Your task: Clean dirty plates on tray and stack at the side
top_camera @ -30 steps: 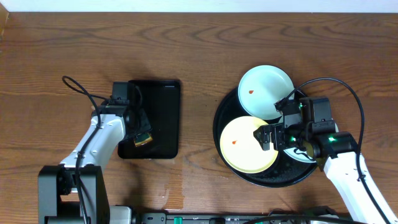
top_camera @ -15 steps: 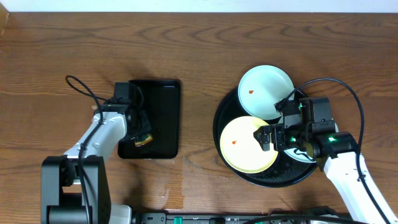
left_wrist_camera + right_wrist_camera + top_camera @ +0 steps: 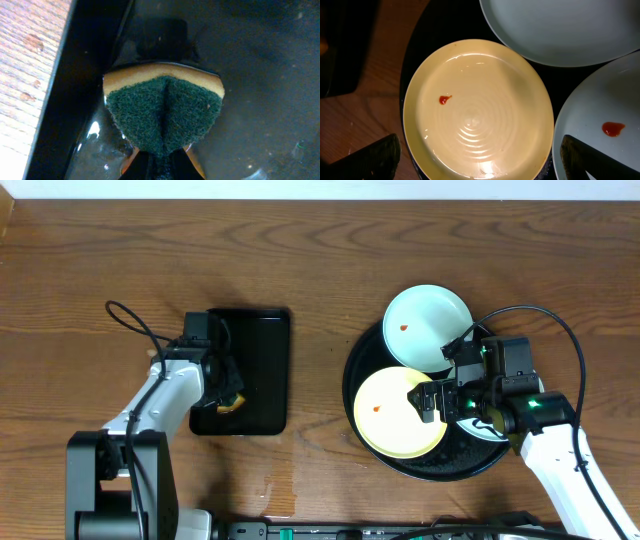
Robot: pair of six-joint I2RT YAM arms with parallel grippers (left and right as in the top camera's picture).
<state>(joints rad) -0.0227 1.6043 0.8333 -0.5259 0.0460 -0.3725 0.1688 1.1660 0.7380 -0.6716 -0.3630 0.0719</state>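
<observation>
None of your three spotted plates [image 3: 428,325] on the round tray [image 3: 362,442] is wiped or stacked yet: your left gripper [image 3: 229,396] pinches the sponge [image 3: 165,107], and your right gripper [image 3: 436,399] hangs spread wide over the yellow plate [image 3: 480,110].

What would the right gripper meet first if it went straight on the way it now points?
Most likely the pale yellow plate on the black tray: the open right gripper points down at it, though its height above is unclear.

Your black tray [image 3: 420,468] holds a yellow plate [image 3: 390,420], a far mint plate [image 3: 428,327] (overhanging the rim) and a right mint plate [image 3: 600,105], all red-spotted.
</observation>
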